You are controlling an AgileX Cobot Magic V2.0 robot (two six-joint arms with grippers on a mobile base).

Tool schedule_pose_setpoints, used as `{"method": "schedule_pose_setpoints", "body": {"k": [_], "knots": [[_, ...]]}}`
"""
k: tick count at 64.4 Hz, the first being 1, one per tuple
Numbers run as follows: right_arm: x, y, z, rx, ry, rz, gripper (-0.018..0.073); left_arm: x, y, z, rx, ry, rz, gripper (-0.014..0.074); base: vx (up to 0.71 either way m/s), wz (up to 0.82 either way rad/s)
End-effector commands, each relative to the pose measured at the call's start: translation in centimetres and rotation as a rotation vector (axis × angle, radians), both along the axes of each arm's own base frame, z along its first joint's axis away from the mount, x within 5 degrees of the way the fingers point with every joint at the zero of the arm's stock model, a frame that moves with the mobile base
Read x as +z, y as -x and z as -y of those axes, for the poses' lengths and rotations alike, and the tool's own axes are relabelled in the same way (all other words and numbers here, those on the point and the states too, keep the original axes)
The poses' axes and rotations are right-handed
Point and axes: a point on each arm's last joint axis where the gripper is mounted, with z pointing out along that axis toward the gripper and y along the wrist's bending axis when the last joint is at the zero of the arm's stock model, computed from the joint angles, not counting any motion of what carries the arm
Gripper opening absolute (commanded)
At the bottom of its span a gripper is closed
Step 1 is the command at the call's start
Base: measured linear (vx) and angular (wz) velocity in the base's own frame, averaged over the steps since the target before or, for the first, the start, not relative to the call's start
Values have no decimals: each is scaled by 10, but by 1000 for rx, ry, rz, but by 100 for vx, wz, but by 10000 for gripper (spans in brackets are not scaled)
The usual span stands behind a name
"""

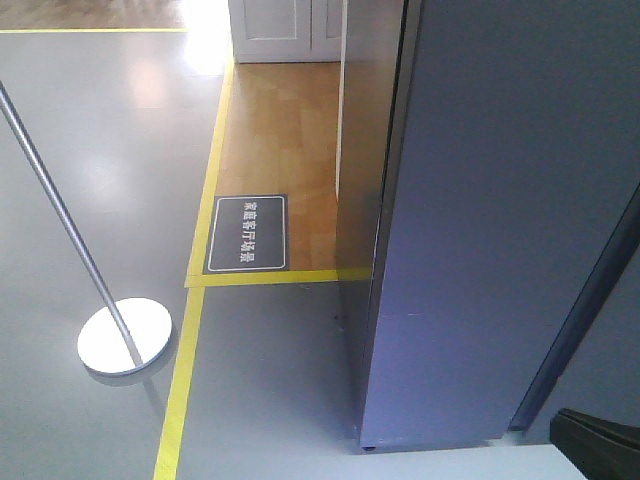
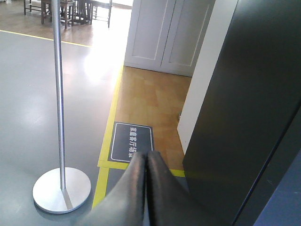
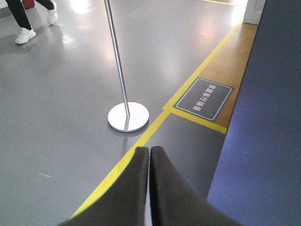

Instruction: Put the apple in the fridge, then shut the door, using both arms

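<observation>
Both arms idle beside the fridge, 0 apples in sight, door step looks like the one in hand.

Front view: the fridge [image 1: 500, 220] fills the right side as a dark grey slab, its door [image 1: 585, 300] seen as a broad face with a slanted gap beside it at far right, so whether it is fully shut I cannot tell. Left wrist view: the left gripper [image 2: 146, 157] has its jaws pressed together on nothing, the fridge wall just to their right, a metal pole [image 2: 58, 94] well off to their left, a floor sign [image 2: 131, 142] ahead. Right wrist view: the right gripper [image 3: 149, 153] is likewise closed and empty, the pole's round base [image 3: 128, 117] ahead, yellow tape [image 3: 141, 139] running under the jaws, a passer-by's white shoes [image 3: 26, 34] far ahead-left. The apple shows in none of the 3 views; I judge it is already inside. Next, both arms keep almost still; the pole stays clear of them.
</observation>
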Motion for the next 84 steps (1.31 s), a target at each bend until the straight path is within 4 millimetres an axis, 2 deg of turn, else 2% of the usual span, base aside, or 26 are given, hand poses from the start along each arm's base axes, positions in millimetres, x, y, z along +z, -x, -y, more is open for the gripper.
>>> {"method": "schedule_pose_setpoints", "body": {"k": [1, 84], "knots": [[11, -3, 1, -22, -33, 41, -6, 13, 1, 0, 1, 8, 100, -6, 0, 0], [16, -5, 7, -102, -17, 115, -6, 13, 1, 0, 1, 8, 100, -6, 0, 0]]}}
